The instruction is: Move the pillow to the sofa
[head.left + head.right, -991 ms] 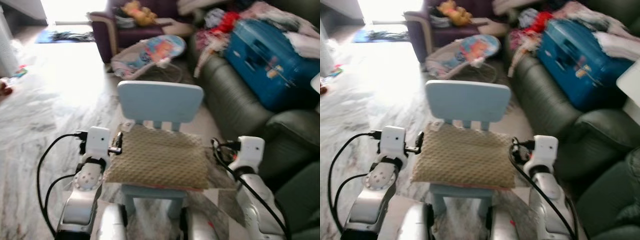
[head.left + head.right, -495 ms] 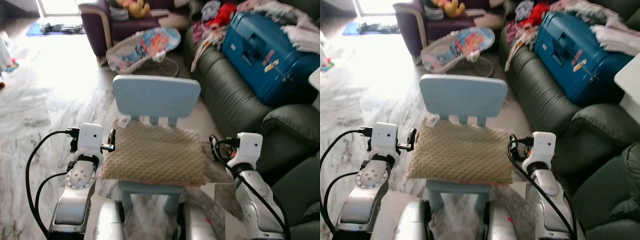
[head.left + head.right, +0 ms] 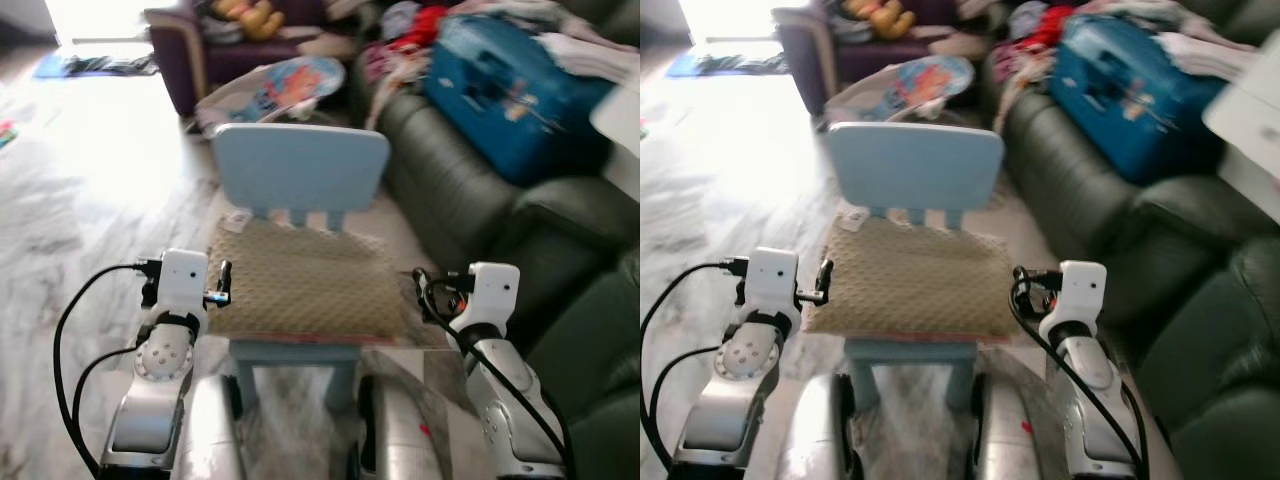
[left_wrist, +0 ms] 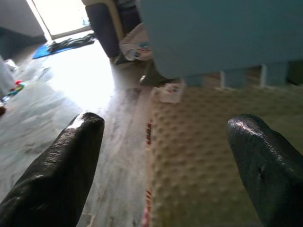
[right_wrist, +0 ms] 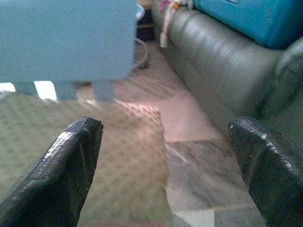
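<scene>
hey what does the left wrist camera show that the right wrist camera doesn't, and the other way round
Left wrist view: the pillow's left edge with its white tag, bright marble floor, a dark purple armchair and a blue mat near the doorway.

Right wrist view: the pillow's right edge, the dark green sofa beside it and the blue suitcase lying on the sofa.

Both: the beige dotted pillow resting on the light blue chair, the chair's backrest above it, and two open black fingers straddling a pillow edge without closing on it.
</scene>
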You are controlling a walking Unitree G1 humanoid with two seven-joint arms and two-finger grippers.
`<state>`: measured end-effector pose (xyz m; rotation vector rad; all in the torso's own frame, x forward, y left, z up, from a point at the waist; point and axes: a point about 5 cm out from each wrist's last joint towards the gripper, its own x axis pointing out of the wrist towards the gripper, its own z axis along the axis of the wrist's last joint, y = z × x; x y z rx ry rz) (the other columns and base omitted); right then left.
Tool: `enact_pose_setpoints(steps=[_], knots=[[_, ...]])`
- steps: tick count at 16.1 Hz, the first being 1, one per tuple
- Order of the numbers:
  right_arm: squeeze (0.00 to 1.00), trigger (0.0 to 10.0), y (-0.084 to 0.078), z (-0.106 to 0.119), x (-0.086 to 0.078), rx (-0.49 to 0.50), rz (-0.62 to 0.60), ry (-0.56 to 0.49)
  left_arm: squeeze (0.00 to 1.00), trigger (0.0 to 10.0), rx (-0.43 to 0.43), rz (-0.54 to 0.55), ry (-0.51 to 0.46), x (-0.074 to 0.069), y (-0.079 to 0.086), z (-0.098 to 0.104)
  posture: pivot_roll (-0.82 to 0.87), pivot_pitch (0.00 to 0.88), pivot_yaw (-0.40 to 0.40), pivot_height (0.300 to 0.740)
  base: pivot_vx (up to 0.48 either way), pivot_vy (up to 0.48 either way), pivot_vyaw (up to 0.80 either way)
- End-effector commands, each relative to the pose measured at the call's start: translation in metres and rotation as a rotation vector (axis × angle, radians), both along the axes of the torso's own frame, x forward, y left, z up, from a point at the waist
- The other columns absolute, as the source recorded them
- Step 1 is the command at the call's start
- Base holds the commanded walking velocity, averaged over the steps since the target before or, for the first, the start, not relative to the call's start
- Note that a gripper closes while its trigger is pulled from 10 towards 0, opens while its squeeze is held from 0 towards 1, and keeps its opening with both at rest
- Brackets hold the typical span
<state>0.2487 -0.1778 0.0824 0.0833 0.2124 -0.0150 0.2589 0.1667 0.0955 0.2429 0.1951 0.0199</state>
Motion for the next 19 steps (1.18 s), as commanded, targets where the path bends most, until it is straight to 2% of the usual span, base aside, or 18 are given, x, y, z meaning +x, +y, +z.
enact_pose_setpoints(steps=[1,9,19], knots=[[0.00,10.0,-0.0012,0.0030,0.0038,-0.005,0.002,-0.010,0.00,10.0,-0.013,-0.019,0.003,0.0001,-0.0039,-0.0007,0.00,0.013,-0.066,0.542,0.000,0.000,0.00],[0.00,10.0,-0.0035,0.0038,0.0109,-0.019,0.005,-0.015,0.00,10.0,-0.032,-0.025,-0.006,0.0032,-0.0006,0.0019,0.01,0.013,-0.068,0.542,0.000,0.000,0.00],[0.00,10.0,-0.0029,0.0024,0.0120,-0.018,0.013,-0.010,0.00,10.0,-0.044,-0.032,-0.009,0.0054,-0.0036,0.0015,0.00,0.004,-0.067,0.542,0.302,0.000,0.00]])
